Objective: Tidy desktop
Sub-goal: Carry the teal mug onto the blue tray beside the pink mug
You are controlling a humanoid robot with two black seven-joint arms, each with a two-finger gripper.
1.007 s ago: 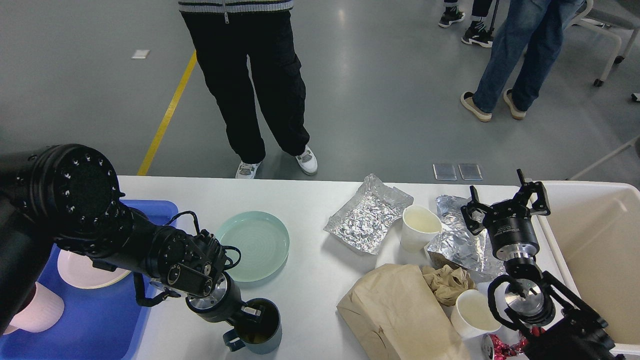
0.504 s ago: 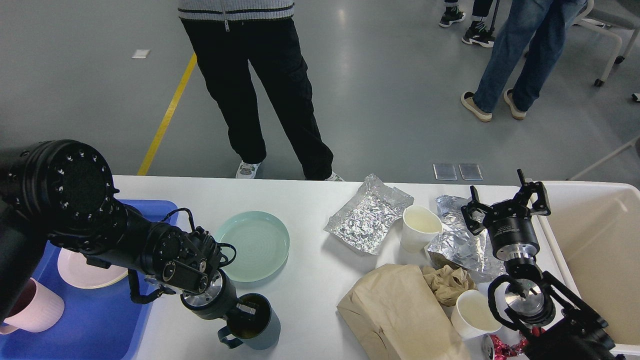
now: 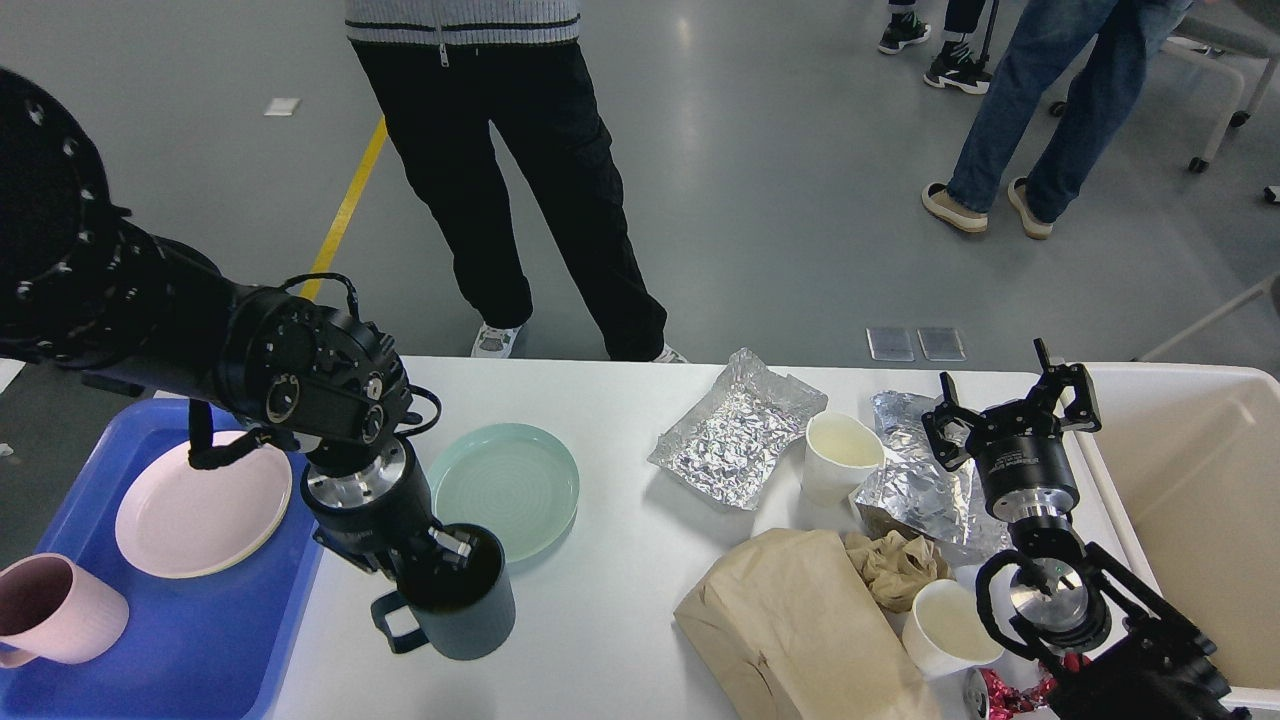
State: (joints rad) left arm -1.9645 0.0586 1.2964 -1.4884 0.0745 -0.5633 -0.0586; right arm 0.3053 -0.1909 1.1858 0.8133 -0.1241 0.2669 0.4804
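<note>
The white desktop (image 3: 620,590) spans the view. My left gripper (image 3: 445,555) is shut on the rim of a dark teal mug (image 3: 460,615), one finger inside it, and holds it upright just right of the blue tray (image 3: 200,650). The mug looks raised off the desktop. My right gripper (image 3: 1010,400) is open and empty, above crumpled foil (image 3: 915,485) at the right.
The tray holds a pink plate (image 3: 200,505) and a pink mug (image 3: 55,610). A green plate (image 3: 505,490), another foil sheet (image 3: 735,430), two paper cups (image 3: 838,455) (image 3: 945,625), a brown paper bag (image 3: 800,630) and a crumpled napkin (image 3: 895,565) lie on the desktop. A cream bin (image 3: 1200,500) stands at right. People stand beyond the far edge.
My left arm has risen and swung left, carrying the dark teal mug up and toward the blue tray. The right arm has not moved. The person behind the table has shifted stance.
</note>
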